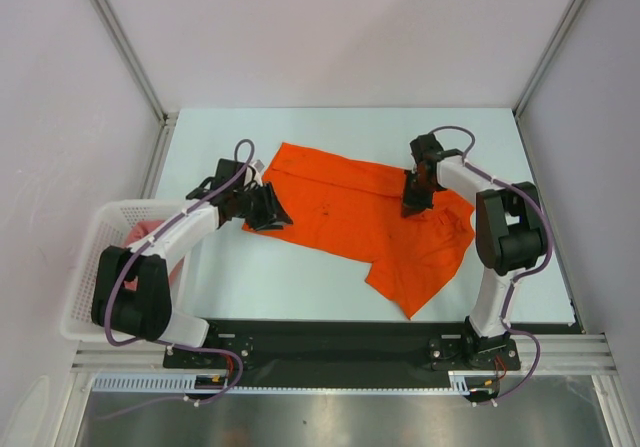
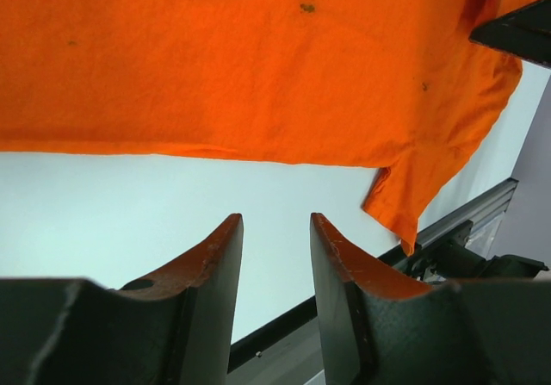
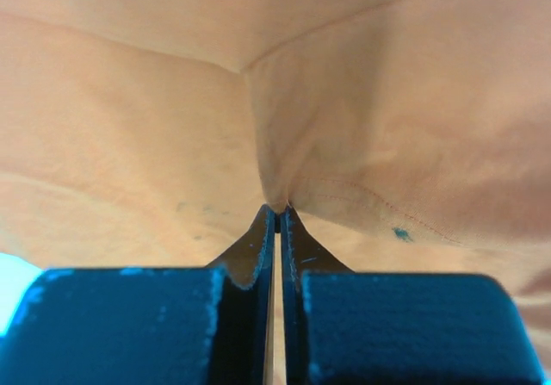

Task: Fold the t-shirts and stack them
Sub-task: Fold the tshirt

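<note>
The bright orange t-shirt [image 1: 360,217] lies spread on the pale table, one sleeve pointing to the near edge. It fills the top of the left wrist view [image 2: 241,58] and all of the right wrist view [image 3: 362,109]. My left gripper [image 1: 270,210] is open and empty just off the shirt's near edge, its fingertips [image 2: 232,230] over bare table. My right gripper [image 1: 413,203] is shut on a pinch of the orange cloth [image 3: 280,200] near the shirt's right upper part. The salmon-pink t-shirt [image 1: 145,235] lies in the basket, mostly hidden by the left arm.
A white lattice basket [image 1: 90,267] stands off the table's left edge. Metal frame rails run along the table's sides. The table's near black edge strip [image 1: 330,332] holds both arm bases.
</note>
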You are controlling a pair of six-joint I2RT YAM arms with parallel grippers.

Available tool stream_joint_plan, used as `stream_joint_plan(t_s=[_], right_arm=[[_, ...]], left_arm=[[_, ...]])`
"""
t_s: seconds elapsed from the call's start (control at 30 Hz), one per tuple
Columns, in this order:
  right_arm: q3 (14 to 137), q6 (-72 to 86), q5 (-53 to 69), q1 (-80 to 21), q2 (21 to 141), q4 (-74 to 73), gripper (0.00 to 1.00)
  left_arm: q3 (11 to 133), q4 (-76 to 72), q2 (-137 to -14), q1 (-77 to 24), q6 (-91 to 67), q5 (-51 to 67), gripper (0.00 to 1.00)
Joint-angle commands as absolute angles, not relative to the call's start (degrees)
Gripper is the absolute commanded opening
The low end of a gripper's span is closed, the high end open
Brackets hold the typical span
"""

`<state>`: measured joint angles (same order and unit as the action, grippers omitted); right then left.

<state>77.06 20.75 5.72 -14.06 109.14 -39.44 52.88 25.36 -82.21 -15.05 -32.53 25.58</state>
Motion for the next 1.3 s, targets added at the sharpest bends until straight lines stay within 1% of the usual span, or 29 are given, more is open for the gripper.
stream_joint_plan(t_s=[0.0, 0.07, 0.1, 0.2, 0.23, 0.3, 0.33, 0.37, 0.4, 0.5, 0.6, 0.67, 0.83, 1.0, 1.27], right_arm=[[77.3, 23.1, 11.8, -14.3, 106.3, -40.7, 0.10], [76.7, 23.7, 12.8, -13.6, 105.5, -40.9, 0.23], [76.3, 24.2, 13.0, -12.5, 103.6, -40.8, 0.34], [75.1, 24.1, 12.7, -9.7, 98.4, -40.8, 0.45], [74.6, 23.8, 12.2, -9.0, 97.1, -41.3, 0.45], [72.4, 23.6, 10.4, -6.3, 94.6, -41.4, 0.46], [71.5, 23.6, 9.8, -4.9, 92.2, -41.0, 0.46], [70.4, 23.4, 9.2, -3.9, 90.9, -40.7, 0.45], [67.9, 23.3, 8.8, -1.5, 89.8, -40.3, 0.40], [63.9, 22.9, 8.2, 2.4, 86.3, -37.7, 0.29], [59.9, 22.9, 9.9, 6.0, 84.9, -34.3, 0.22], [58.3, 23.0, 9.8, 6.7, 84.7, -31.9, 0.20], [57.2, 23.4, 9.7, 7.1, 86.0, -28.8, 0.22], [55.1, 24.7, 11.2, 8.2, 87.0, -27.6, 0.28], [49.8, 27.2, 12.5, 8.5, 87.3, -22.0, 0.29]], left_arm=[[52.5, 22.2, -82.5, -16.0, -33.6, 28.2, 0.43], [53.1, 20.5, -83.3, -16.7, -33.7, 29.8, 0.47], [53.5, 19.8, -83.9, -18.0, -33.8, 30.2, 0.48], [56.9, 16.5, -87.5, -22.4, -34.3, 31.1, 0.49], [59.6, 14.9, -90.6, -23.6, -34.5, 31.1, 0.49], [63.0, 13.1, -94.2, -27.5, -35.5, 31.3, 0.48], [64.8, 11.0, -98.5, -28.7, -35.9, 31.4, 0.48], [68.8, 10.1, -100.7, -30.8, -36.6, 31.5, 0.47], [70.9, 8.4, -103.4, -31.8, -37.7, 31.6, 0.46], [79.7, 6.1, -112.1, -35.1, -41.3, 31.0, 0.44], [86.7, 2.6, -119.0, -37.3, -44.8, 28.5, 0.43], [91.1, 2.2, -122.0, -38.8, -46.7, 27.0, 0.45], [95.5, 2.3, -127.6, -41.0, -47.5, 20.5, 0.47], [98.5, 3.2, -130.7, -42.4, -48.3, 18.9, 0.46], [100.5, 4.1, -133.4, -44.3, -48.0, 16.6, 0.46]])
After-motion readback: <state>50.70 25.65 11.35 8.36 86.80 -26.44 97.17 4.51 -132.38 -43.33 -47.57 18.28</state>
